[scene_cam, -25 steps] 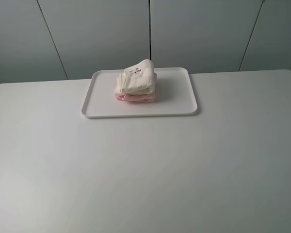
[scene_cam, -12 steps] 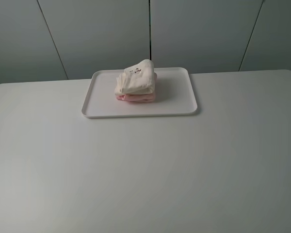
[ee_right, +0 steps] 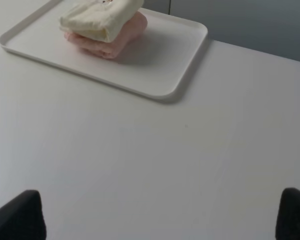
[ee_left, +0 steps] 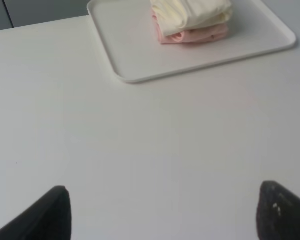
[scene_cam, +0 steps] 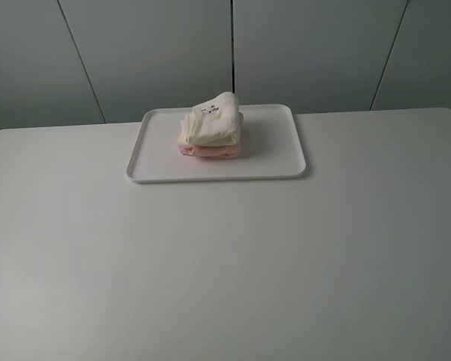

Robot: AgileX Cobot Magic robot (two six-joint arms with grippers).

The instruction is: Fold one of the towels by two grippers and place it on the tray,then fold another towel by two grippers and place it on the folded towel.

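Exterior high view, folded cream-white towel (scene_cam: 209,125) stacked on pink towel (scene_cam: 210,150) on white tray (scene_cam: 270,162), left wrist view, left tool (ee_left: 162,215) spread wide over counter (ee_left: 155,145), well apart from tray, right wrist view, right tool (ee_right: 162,215) likewise spread, tray well beyond.

Lab-type test setup: bare white table (scene_cam: 225,263), grey panel wall (scene_cam: 158,53) (no furnishings).

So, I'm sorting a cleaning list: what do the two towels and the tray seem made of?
Cream-white towel: soft terry-like cloth, matte and plump at the folds. Pink towel: apparently the same fabric. Tray: probably plastic, smooth white, with moulded rounded corners.
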